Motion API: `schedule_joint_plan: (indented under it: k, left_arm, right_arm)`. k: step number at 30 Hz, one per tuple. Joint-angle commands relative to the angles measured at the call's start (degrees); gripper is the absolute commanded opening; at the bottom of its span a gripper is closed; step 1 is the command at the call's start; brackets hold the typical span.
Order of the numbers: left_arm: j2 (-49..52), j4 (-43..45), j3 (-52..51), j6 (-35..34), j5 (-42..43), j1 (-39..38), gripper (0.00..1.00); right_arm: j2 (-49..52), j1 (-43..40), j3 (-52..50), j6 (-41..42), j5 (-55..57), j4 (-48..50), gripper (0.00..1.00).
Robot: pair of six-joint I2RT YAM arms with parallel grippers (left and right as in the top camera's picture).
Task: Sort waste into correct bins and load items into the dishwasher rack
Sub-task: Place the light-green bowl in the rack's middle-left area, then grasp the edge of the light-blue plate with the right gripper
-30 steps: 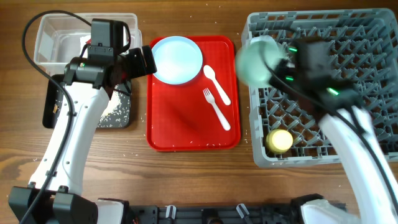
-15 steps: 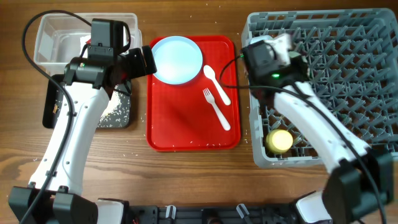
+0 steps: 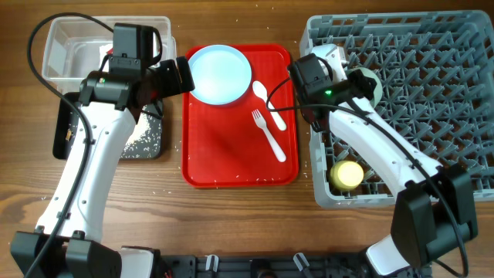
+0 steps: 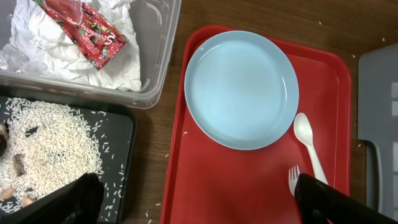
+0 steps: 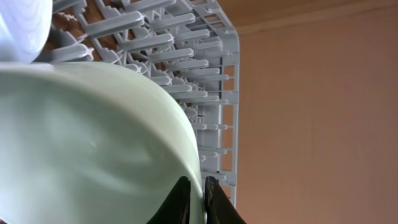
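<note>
Mint-green bowl, over the rack, is clamped by its rim in the right tool; left tool hangs open.

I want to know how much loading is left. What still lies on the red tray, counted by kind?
light blue plate: 1
white spoon: 1
white fork: 1
Total on the red tray: 3
</note>
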Motion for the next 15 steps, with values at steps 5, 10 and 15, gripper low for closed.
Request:
schedule_joint_plan:
  k: [5,10,15]
  left_arm:
    - [-0.1,0.2,0.5,0.3,-0.6,0.2,1.0]
    - [-0.1,0.2,0.5,0.3,-0.6,0.2,1.0]
    - [-0.1,0.2,0.5,0.3,-0.6,0.2,1.0]
  right_arm:
    - [0.8,4.2,0.1,-1.8,-6.7,-2.4,0.18]
    - [0.8,8.3,0.1,-1.8,-6.7,-4.5,0.59]
    - [0.3,9.4,0.3,-1.1,-7.4,-0.9,0.78]
